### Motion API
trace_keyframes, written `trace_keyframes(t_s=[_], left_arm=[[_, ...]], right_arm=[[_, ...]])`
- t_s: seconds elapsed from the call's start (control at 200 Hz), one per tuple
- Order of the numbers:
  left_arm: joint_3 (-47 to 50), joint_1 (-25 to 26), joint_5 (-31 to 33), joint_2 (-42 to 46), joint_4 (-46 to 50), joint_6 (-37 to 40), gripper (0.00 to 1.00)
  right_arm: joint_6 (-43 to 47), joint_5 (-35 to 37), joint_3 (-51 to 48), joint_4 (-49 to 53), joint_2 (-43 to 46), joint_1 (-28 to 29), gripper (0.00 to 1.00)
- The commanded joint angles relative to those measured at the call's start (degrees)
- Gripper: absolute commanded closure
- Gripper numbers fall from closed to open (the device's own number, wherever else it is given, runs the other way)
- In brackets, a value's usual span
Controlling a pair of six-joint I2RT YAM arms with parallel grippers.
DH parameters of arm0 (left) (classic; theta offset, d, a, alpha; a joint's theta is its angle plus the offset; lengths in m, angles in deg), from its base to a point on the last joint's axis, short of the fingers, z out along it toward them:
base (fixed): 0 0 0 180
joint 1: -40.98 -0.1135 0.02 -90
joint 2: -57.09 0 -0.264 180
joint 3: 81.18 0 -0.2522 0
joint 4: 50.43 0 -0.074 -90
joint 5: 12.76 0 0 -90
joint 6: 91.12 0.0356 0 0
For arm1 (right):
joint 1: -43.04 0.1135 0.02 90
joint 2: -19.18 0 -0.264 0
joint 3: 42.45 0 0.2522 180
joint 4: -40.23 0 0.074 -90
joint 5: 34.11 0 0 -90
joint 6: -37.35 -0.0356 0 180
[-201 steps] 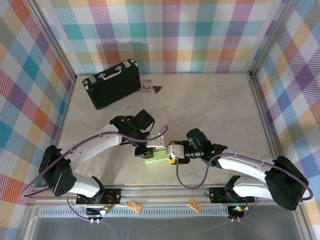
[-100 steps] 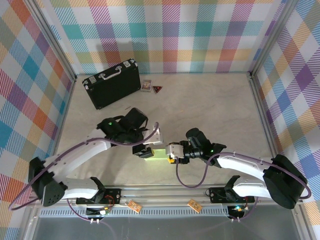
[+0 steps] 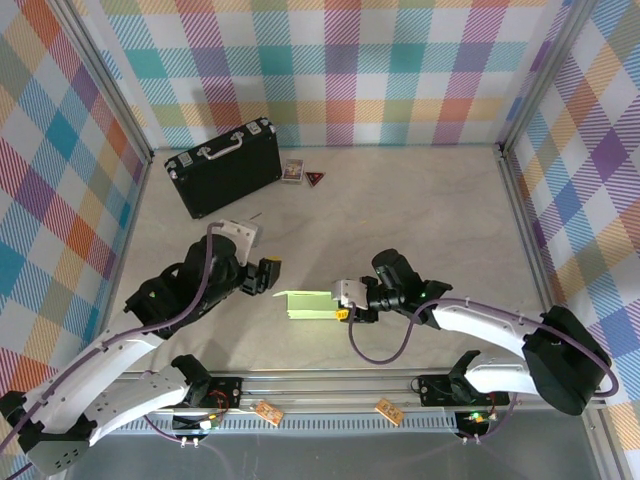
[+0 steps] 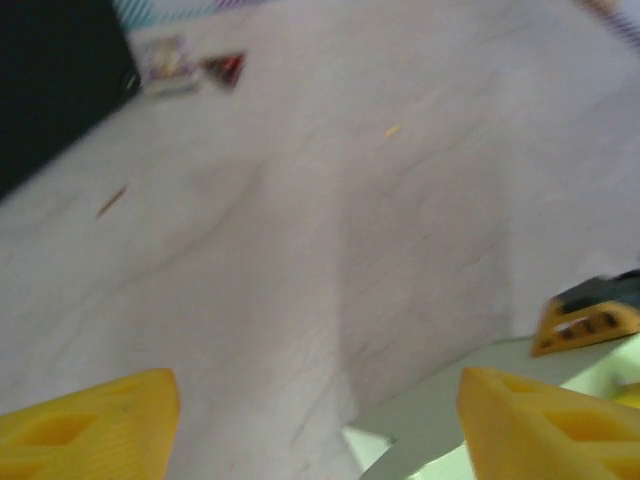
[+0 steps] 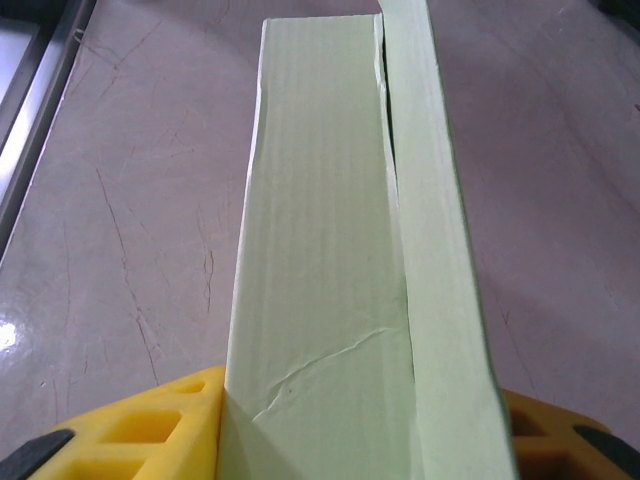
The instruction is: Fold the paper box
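Our right fingers (image 5: 150, 430) pinch one end of the paper box (image 5: 320, 250), one finger on each side, closed onto the card. Our left fingers (image 4: 90, 420) stand wide apart, with nothing between them but bare table (image 4: 300, 250). The box is held up off the table. It reaches out from the right fingers toward the left fingers, and its free end is near them but not touching.

We think the step now is closing the long flap (image 5: 430, 250) that runs down one side of the box. A thin dark gap shows between that flap and the top. To do it well, we should hold the pinched end steady and not squeeze harder. The card is thin and has a small crease (image 5: 320, 365) close to the right fingers. The left fingers should come in low at the free end and press the flap down slowly, so the box does not twist.

The box is open, so we can see part of its inside. The black briefcase (image 3: 225, 165), well beyond the left fingers, is shut.
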Motion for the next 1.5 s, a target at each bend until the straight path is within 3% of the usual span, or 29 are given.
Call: trace_keyframes(t_s=[0.0, 0.25, 0.375, 0.455, 0.695, 0.965, 1.49], left_arm=[[2.6, -3.5, 4.5, -2.2, 7.1, -17.0, 0.45], [9.0, -8.9, -1.8, -6.7, -0.7, -14.9, 0.52], [9.2, -9.0, -9.3, -10.9, -4.7, -12.4, 0.74], [9.8, -9.0, -13.4, -12.0, -5.4, -11.5, 0.79], [14.2, -8.0, -20.9, -9.6, -7.7, -13.3, 0.81], [15.2, -6.0, -22.5, -5.8, -8.4, -13.1, 0.84], [12.4, -3.1, -27.0, -7.9, -11.4, -11.6, 0.83]], right_arm=[[-1.3, -3.0, 1.8, 2.0, -1.1, -0.2, 0.55], [-1.3, -3.9, 2.7, 3.8, -2.3, -0.3, 0.55], [-1.6, -5.1, 3.3, 4.5, -2.4, -0.9, 0.55], [-1.7, -5.5, 3.4, 4.7, -2.3, -1.2, 0.55], [-2.0, -5.7, 3.8, 4.9, -2.9, -1.9, 0.55], [-1.8, -6.0, 4.0, 5.6, -3.4, -2.2, 0.55], [-1.2, -7.2, 5.4, 6.9, -5.5, -2.5, 0.55]])
